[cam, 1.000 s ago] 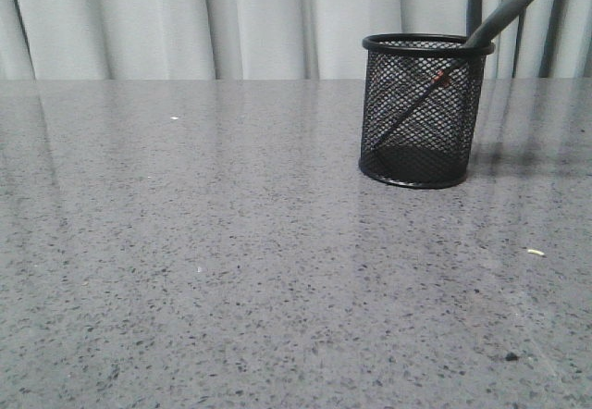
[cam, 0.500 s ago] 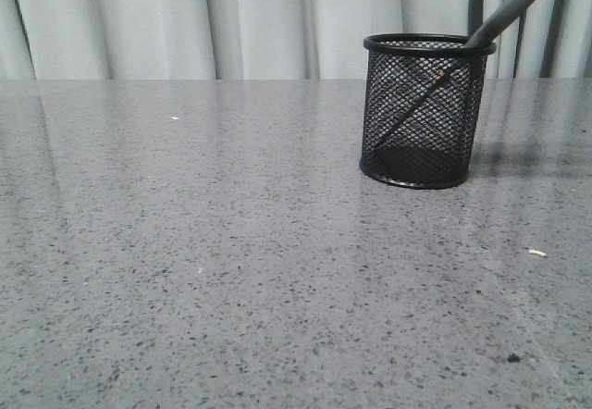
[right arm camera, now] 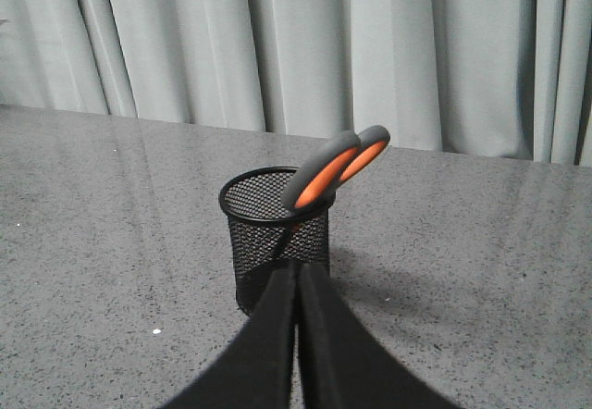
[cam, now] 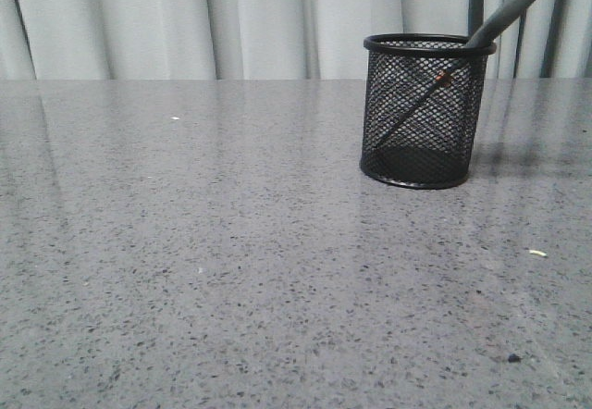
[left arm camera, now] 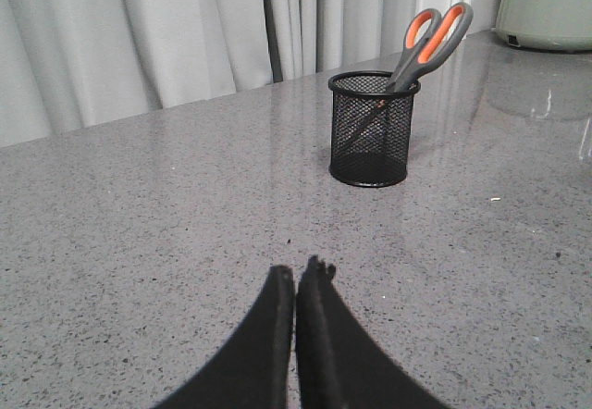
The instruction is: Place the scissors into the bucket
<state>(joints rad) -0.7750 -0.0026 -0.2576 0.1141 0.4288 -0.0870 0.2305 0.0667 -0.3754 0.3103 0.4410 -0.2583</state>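
The black wire-mesh bucket (cam: 425,113) stands upright on the grey table at the right. The scissors (cam: 511,4) stand in it blades down, leaning right, with the grey handles over the rim and the reddish pivot screw showing through the mesh. The left wrist view shows the bucket (left arm camera: 372,130) and the orange-lined handles (left arm camera: 433,37) well ahead of my left gripper (left arm camera: 298,271), which is shut and empty over bare table. The right wrist view shows the bucket (right arm camera: 275,233) and scissors (right arm camera: 331,168) just beyond my right gripper (right arm camera: 296,267), shut and empty. Neither gripper shows in the front view.
Grey speckled table (cam: 231,242) with pale curtains behind it. A pale green appliance (left arm camera: 548,11) stands at the table's far edge in the left wrist view. Small crumbs (cam: 536,253) lie on the table near the right.
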